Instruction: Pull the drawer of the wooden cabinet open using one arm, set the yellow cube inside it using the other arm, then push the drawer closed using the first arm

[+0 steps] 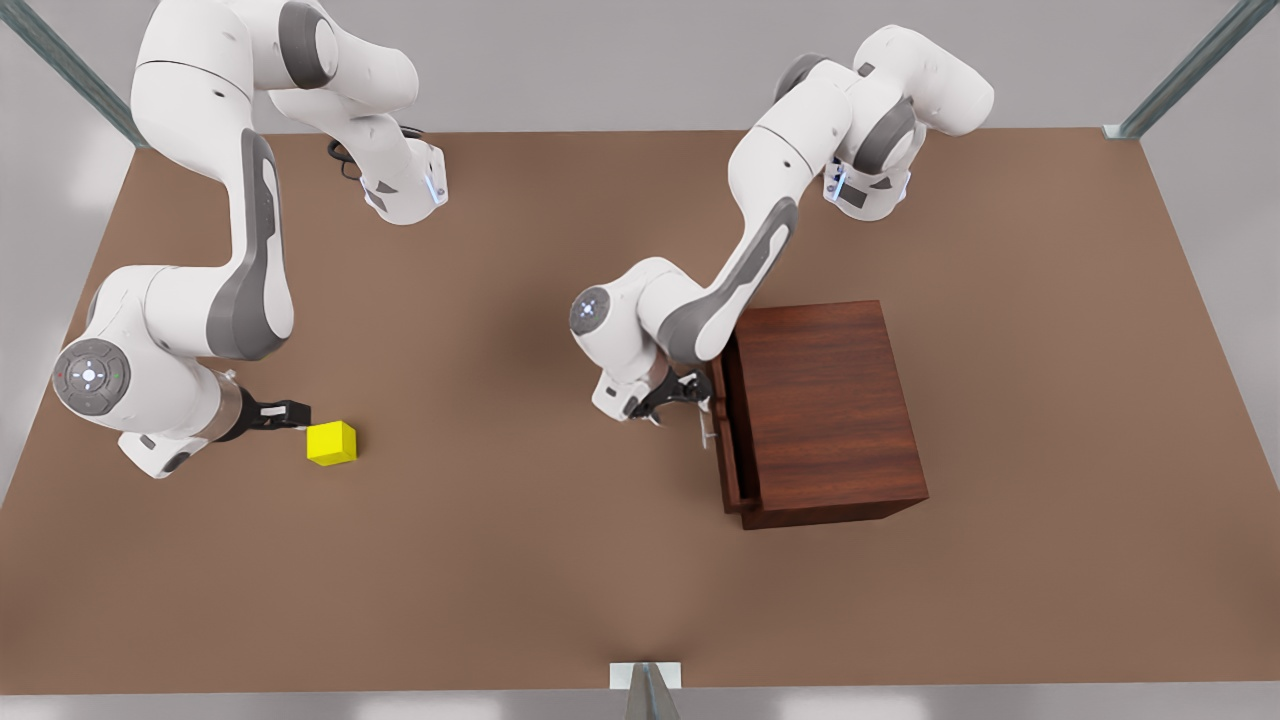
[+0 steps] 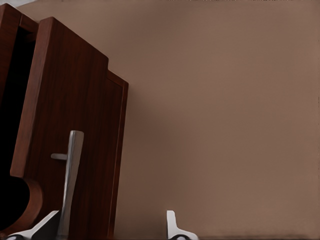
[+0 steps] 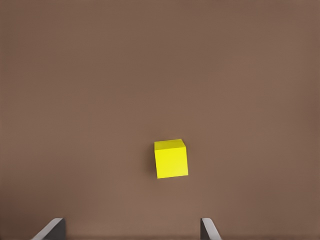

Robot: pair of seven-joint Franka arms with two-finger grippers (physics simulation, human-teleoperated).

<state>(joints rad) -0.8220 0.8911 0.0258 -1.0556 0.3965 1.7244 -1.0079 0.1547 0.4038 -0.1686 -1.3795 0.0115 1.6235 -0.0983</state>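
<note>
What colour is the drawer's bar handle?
Silver, on the drawer handle; clearest in the left wrist view.

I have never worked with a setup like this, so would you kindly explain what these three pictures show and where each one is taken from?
These are simulator renders of two white robot arms over a brown table. The front view looks down from above on the whole scene; each of the other two pictures comes from a camera on one arm's wrist.

The left gripper is at the front of the wooden cabinet. Its wrist view shows its open fingers around the silver handle of the drawer, which stands slightly out of the cabinet.

The right gripper hovers beside the yellow cube, which sits on the table. In its wrist view the fingers are open, with the cube ahead of them. Nothing is held yet.
</note>
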